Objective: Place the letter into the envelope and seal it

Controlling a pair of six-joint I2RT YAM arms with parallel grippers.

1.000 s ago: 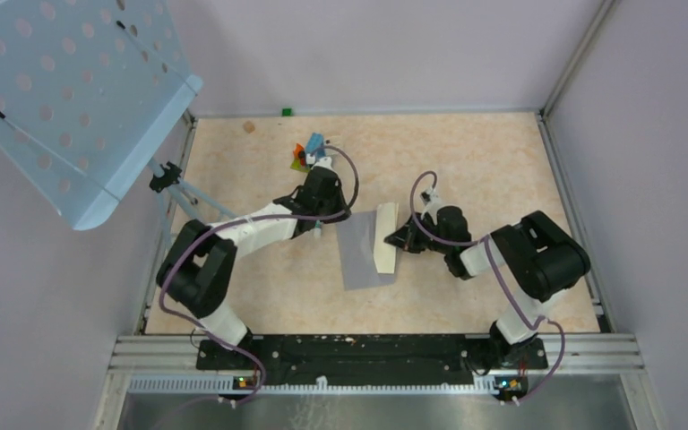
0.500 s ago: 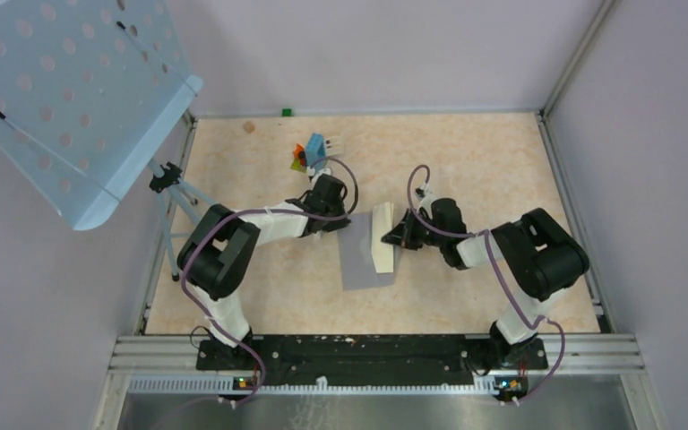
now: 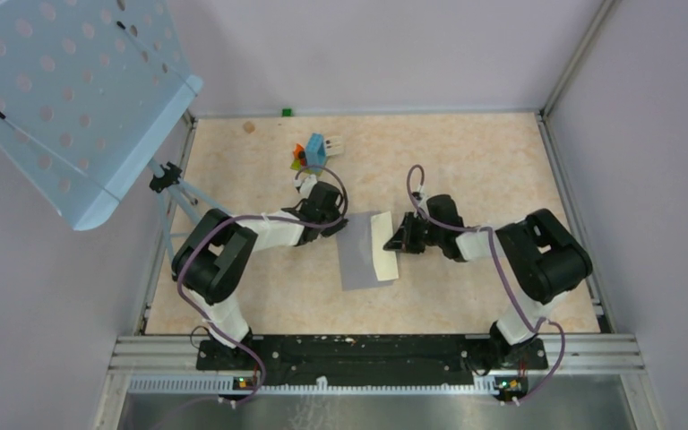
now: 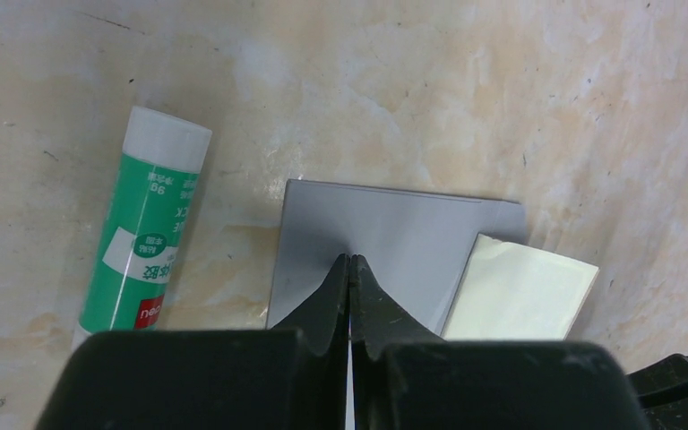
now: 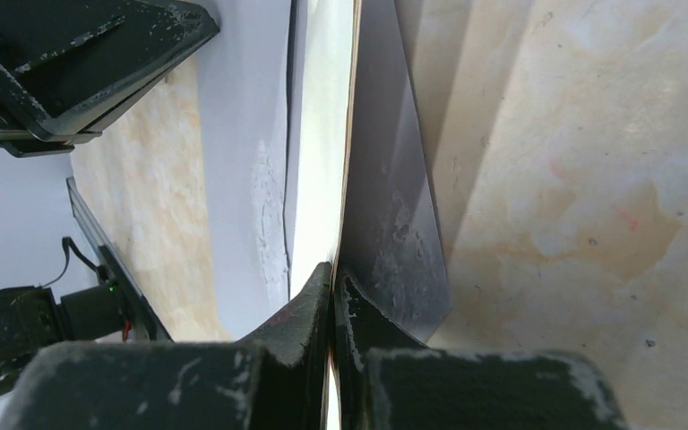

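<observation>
We're early on here: the letter sits slanted on top of the envelope mid-surface, not inside it. Right jaws are clamped on the letter's edge. Left jaws are pressed together on the envelope, but we can't tell if they're gripping it. Inserting and sealing aren't done.

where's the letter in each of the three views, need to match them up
Top external: the letter lies at centre, on the right part of the envelope.
Left wrist: the letter sits lower right, overlapping the envelope.
Right wrist: the letter is an edge-on cream strip up the middle.
Shared landmark: the grey envelope.
</observation>
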